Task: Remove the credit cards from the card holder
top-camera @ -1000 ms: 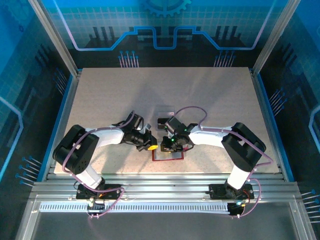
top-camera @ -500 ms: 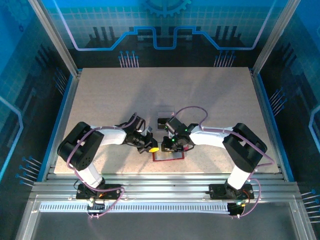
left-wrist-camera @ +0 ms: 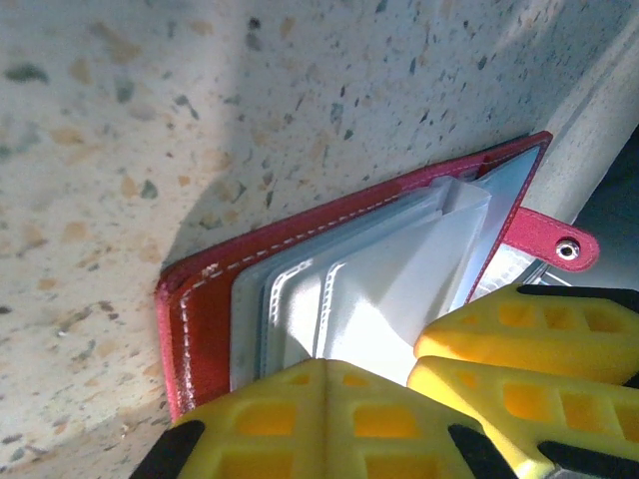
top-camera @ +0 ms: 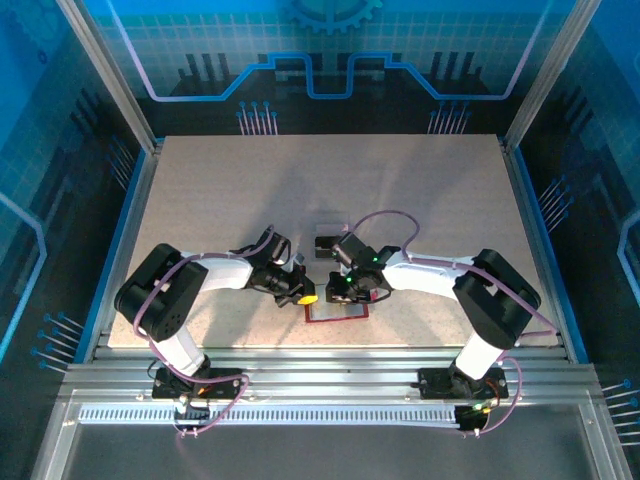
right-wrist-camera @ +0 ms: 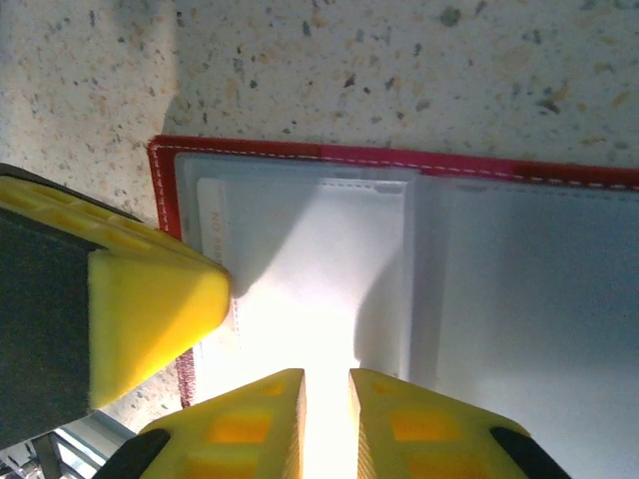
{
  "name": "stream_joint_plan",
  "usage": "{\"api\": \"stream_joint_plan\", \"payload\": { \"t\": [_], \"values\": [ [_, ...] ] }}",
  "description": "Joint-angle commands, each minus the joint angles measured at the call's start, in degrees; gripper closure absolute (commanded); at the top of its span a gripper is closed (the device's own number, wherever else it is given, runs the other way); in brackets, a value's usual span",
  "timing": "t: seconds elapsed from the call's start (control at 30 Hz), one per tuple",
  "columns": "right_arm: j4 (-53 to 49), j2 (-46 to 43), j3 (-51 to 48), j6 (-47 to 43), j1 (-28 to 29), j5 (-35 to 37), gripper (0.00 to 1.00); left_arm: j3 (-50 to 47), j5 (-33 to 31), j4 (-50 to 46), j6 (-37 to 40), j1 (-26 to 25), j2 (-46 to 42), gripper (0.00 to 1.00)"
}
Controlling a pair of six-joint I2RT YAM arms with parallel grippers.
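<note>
- One wallet [left-wrist-camera: 200, 309] lies open on the table [left-wrist-camera: 150, 120], inside face up, right under both my grippers.
- My left gripper [left-wrist-camera: 324, 367] is clenched: its two yellow fingers press together with no gap, tips down on the pale pockets [right-wrist-camera: 329, 249] near the wallet's red edge. I cannot tell whether a layer is nipped between them.
- My right gripper [right-wrist-camera: 326, 384] sits just to the right of the left one, over the same open wallet. Its two fingers are nearly together with a thin slit between them. Glare fills the slit, so I cannot tell whether they grasp anything.
- In the right wrist view, my left fingertip touches the pocket just left of my right fingers.
- The pockets fan up in several pale layers. I cannot tell cards from pocket sheets, so I can give no card count.
- One red tab [left-wrist-camera: 534, 232] with one snap stud [left-wrist-camera: 568, 250] sticks out just beyond my right fingers.
- One clear box [top-camera: 328, 226] sits beyond both grippers, apart from the wallet.
</note>
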Motion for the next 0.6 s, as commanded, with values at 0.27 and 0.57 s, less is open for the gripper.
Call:
{"api": "stream_joint_plan", "payload": {
  "t": [0.27,0.57],
  "values": [
    [-4.81,0.30,1.28,-1.26,-0.45,1.89,0.84,-1.36,-1.77,-2.85,1.36,-0.25,0.12,0.97],
    [-5.43,0.62,0.82,-1.23,-0.58,2.99,0.86,-0.48,-1.65,-3.74,1.48,-0.21,-0.93,0.97]
  ]
}}
